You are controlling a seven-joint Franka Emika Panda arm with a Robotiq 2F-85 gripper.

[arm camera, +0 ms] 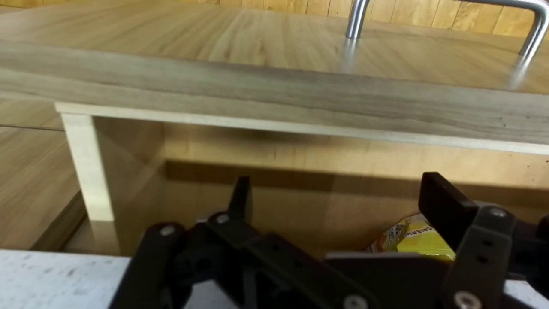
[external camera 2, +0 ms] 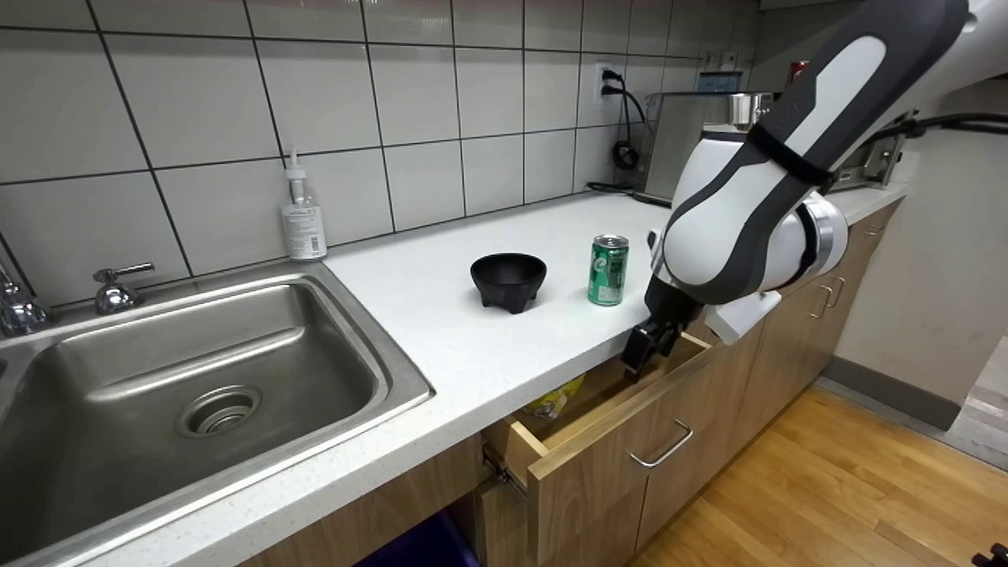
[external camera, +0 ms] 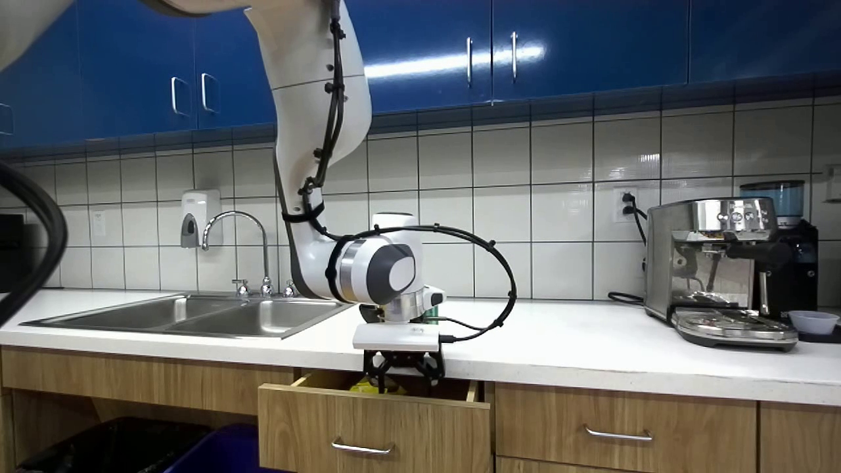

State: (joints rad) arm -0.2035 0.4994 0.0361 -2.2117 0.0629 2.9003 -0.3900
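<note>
Wood-fronted drawer (external camera: 374, 420), standing open beneath the white counter (external camera 2: 488, 358), to one side of the sink (external camera 2: 409, 384). Inside, nearer the sink end, a yellow bag (arm camera: 424, 240). Right above the drawer, by the counter's front edge, the gripper (arm camera: 337, 184), fingers (arm camera: 444, 206) spread well apart, no object between them. Done, to judge by these pictures: drawer open, gripper in position over it. Left undone, by the same judgement: any hold on the bag, any shutting of the drawer. Hard to make out: depth of the fingertips against the drawer's rim, and any touch on wood or bag. Hidden: rear of the drawer, under the counter; part of the bag, behind a finger, lettering cut short. Mostly cut off at the bottom of an exterior view: lower edge of the drawer front. Farther out, on the counter: a green can (external camera 2: 608, 272), almost wholly blocked by the arm (external camera: 302, 105) in an exterior view; near it a black bowl (external camera 2: 508, 279); well apart, a coffee machine (external camera: 696, 282).
</note>
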